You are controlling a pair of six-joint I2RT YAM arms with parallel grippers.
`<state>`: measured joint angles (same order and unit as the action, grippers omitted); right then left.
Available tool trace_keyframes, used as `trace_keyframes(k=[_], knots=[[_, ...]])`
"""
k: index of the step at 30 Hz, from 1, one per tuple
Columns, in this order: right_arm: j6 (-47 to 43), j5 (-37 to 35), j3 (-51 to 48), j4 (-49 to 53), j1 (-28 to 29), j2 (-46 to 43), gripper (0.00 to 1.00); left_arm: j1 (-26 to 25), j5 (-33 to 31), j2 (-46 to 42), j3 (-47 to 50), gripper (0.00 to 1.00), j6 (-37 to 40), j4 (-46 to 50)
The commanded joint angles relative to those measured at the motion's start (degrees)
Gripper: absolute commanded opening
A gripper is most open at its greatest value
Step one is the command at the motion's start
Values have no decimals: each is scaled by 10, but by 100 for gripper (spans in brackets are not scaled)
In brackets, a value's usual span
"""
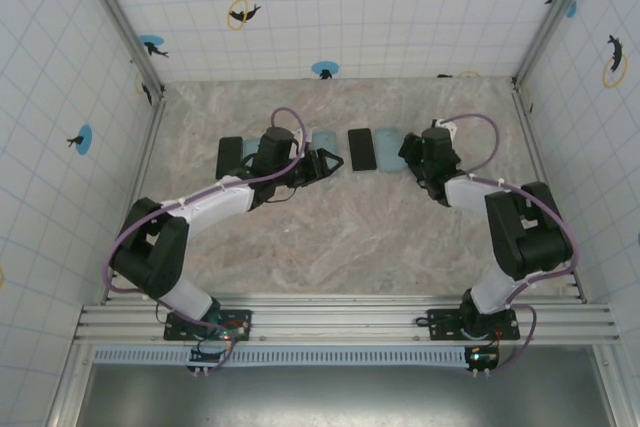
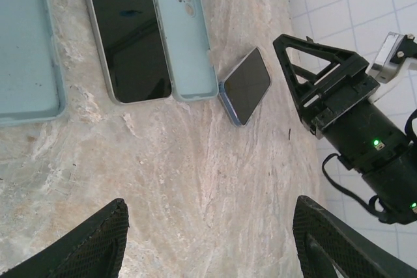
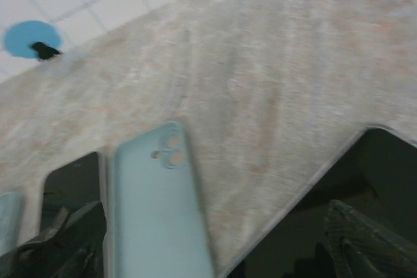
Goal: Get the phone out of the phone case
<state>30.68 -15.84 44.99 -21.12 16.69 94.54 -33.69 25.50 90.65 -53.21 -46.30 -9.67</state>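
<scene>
No legible txt, labels, brands or nos. anywhere.

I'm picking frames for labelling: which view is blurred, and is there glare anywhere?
Right wrist: smeared throughout, and the light-blue case has soft edges. Left wrist: sharp, with the big phone showing only faint reflections on its dark screen and no blown-out glare. Top external: sharp and evenly lit, no glare.

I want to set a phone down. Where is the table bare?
Bare: the near half of the table between the arms, and the far strip along the back wall. Crowded: the middle row of phones and cases.
</scene>
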Motion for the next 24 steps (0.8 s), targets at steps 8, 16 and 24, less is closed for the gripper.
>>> trace_keyframes(k=[8, 16, 24], knots=[[139, -101, 69, 258, -13, 5, 100, 4, 33, 15, -23, 70, 32, 4], [182, -88, 145, 313, -25, 80, 99, 4, 39, 3, -17, 71, 45, 7], [205, -93, 217, 371, -31, 150, 100, 7, 42, -5, -2, 72, 51, 8]])
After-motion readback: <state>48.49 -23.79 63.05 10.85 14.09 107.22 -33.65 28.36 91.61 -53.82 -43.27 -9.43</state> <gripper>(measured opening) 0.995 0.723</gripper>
